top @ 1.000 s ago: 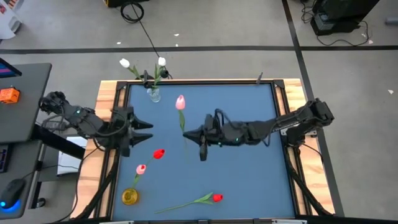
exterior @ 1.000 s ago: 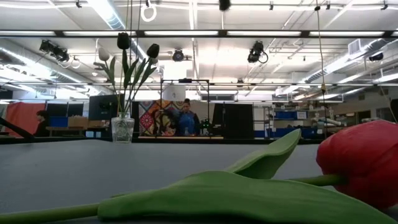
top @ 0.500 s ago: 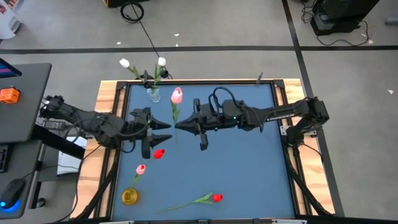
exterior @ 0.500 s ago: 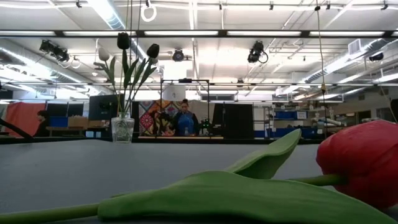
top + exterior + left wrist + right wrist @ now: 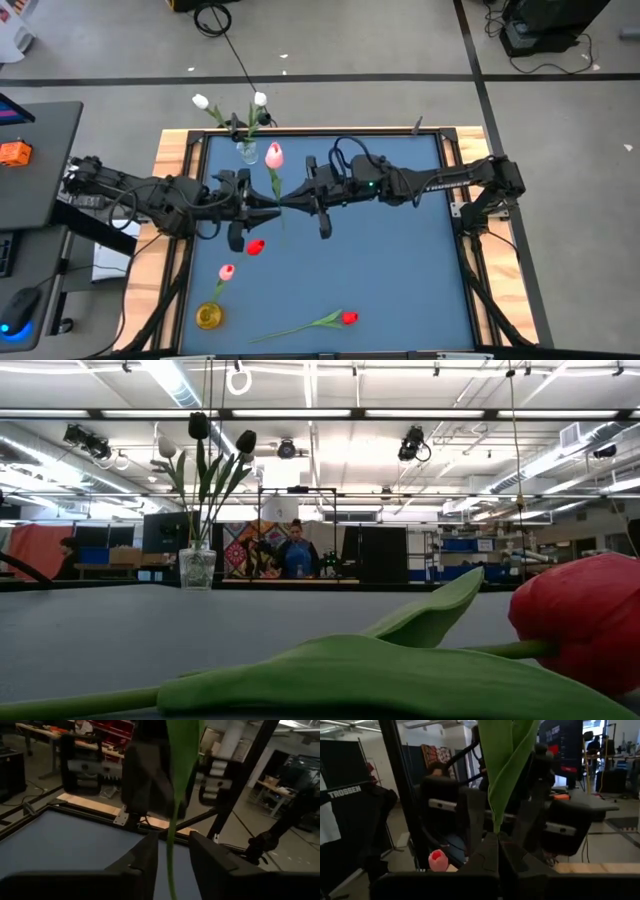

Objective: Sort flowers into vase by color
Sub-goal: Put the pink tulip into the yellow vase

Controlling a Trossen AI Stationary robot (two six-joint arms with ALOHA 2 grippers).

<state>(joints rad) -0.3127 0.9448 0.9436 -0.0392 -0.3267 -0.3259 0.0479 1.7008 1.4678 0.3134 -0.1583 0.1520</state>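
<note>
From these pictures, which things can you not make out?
- Left pincer, left wrist view: the stem runs between its fingers; contact unclear.
- Pink tulip, both wrist views: head cut off by the edge.
- Yellow vase, high view: too small to see how its flowers sit.
- Low view: the red tulip blocks part of the table.

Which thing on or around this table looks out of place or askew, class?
A red tulip lies flat on the table near its front edge. The other flowers stand in vases or are held.
</note>
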